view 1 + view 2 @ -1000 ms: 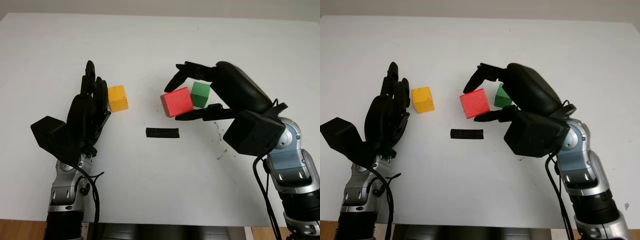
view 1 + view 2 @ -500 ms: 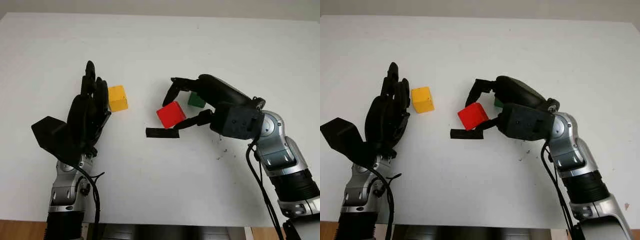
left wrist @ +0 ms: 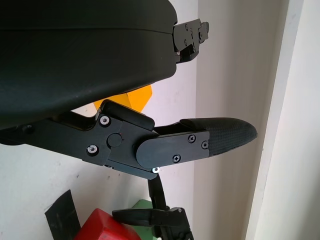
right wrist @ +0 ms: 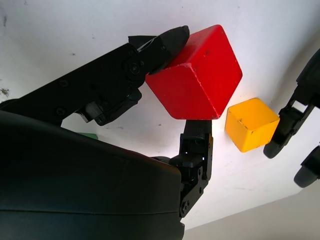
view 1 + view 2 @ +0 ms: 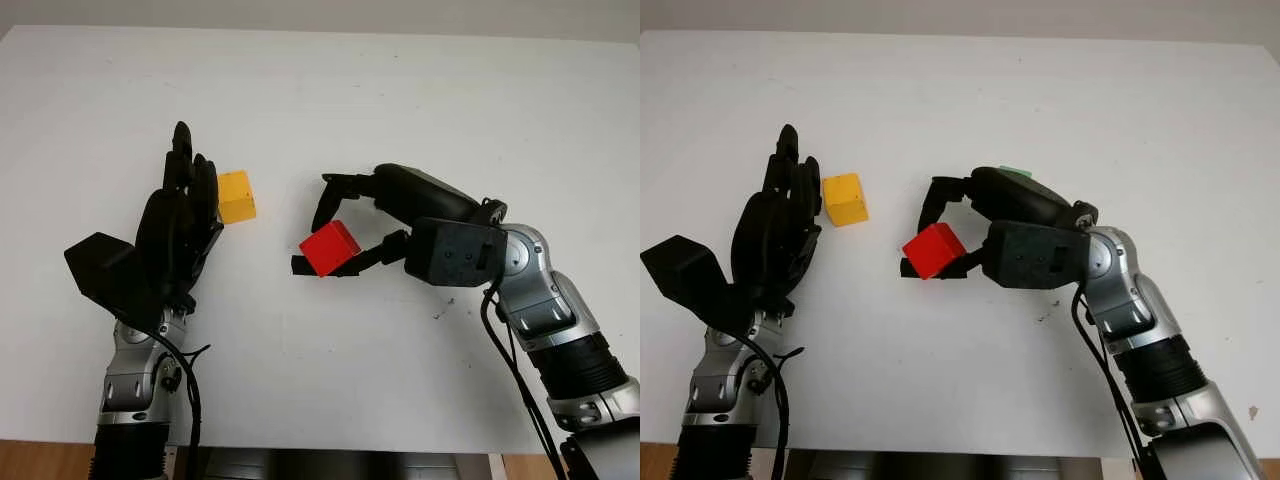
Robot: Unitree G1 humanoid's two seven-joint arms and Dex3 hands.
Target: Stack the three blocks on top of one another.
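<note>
Right hand [image 5: 345, 228] pinches red block [image 5: 329, 248] between fingertips, block tilted, over black tape strip [image 5: 298, 265] at table [image 5: 320, 90] centre. Yellow block [image 5: 236, 196] lies beyond strip toward the left, just beside left hand [image 5: 180, 225], which is open and holds nothing. Green block [image 5: 1015, 171] peeks out behind right hand, beyond strip toward the right.

Risks: grip sits on block corners, so red block may twist or slip out; tilted block set down on another may land skewed and slide off; open left hand so near yellow block could nudge it.

One block [image 5: 236, 196] sits just right of the left hand [image 5: 178, 222] — another block [image 5: 329, 248], farther right, within the right hand [image 5: 352, 225].
</note>
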